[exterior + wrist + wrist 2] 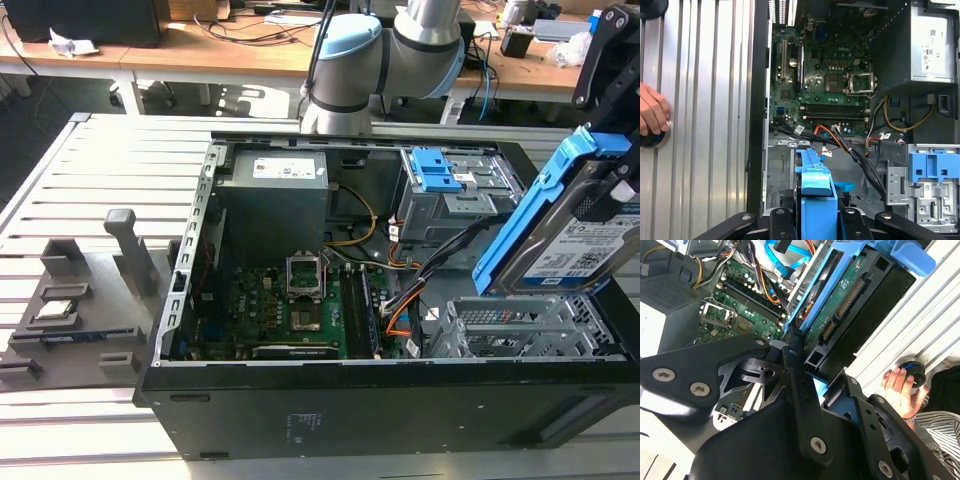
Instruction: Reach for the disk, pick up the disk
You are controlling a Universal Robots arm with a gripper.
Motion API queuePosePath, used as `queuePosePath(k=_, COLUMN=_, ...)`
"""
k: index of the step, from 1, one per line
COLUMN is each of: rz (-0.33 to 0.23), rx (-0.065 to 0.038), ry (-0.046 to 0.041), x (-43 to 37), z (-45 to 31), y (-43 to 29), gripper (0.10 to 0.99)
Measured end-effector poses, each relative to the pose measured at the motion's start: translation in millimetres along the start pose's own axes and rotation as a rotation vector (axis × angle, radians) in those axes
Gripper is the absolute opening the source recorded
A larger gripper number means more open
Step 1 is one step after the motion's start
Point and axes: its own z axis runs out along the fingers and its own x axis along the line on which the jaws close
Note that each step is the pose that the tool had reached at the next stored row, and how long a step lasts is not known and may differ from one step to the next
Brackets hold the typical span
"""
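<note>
Gripper [612, 185] was clamped on the disk [575, 245], jaws closed against its blue bracket. Drive was held tilted in the air above the drive-cage corner of the open PC case [300, 420], at the exterior view's right, label side facing that camera. In the first wrist view the bracket edge [816, 200] sat squeezed between the two black fingers [777, 225]. In the second wrist view the drive's green circuit board [840, 305] faced the camera, with the gripper linkage [800, 405] in front of it.

The case lay on its side with the side panel off. Inside it: motherboard [300, 310] with a bare CPU socket [303, 272], grey power supply [272, 205], and a drive bay with a blue latch [437, 170].

Surface was a slotted aluminium table [100, 170]. A grey fixture block [75, 310] with upright posts sat on it at the exterior view's left, well apart from the disk.

A person's hand [652, 112] rested on a round black button [650, 140] on the tabletop in the first wrist view; in the second wrist view it showed beside a striped sleeve [935, 427].

Behind were wooden desks [230, 50] with cables and clutter, and the robot arm's base joint [345, 70] just behind the case.
</note>
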Motion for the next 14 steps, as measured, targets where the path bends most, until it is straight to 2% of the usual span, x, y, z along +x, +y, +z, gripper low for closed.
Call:
queuePosePath(k=4, rz=0.000, rx=0.000, ry=0.0003, x=1.4, z=1.7, y=-1.7, gripper=0.369)
queuePosePath(k=8, rz=0.000, rx=0.000, ry=0.0002, x=7.0, z=11.9, y=-2.4, gripper=0.369)
queuePosePath(k=14, rz=0.000, rx=0.000, ry=0.0002, x=9.2, z=24.5, y=-3.2, gripper=0.369)
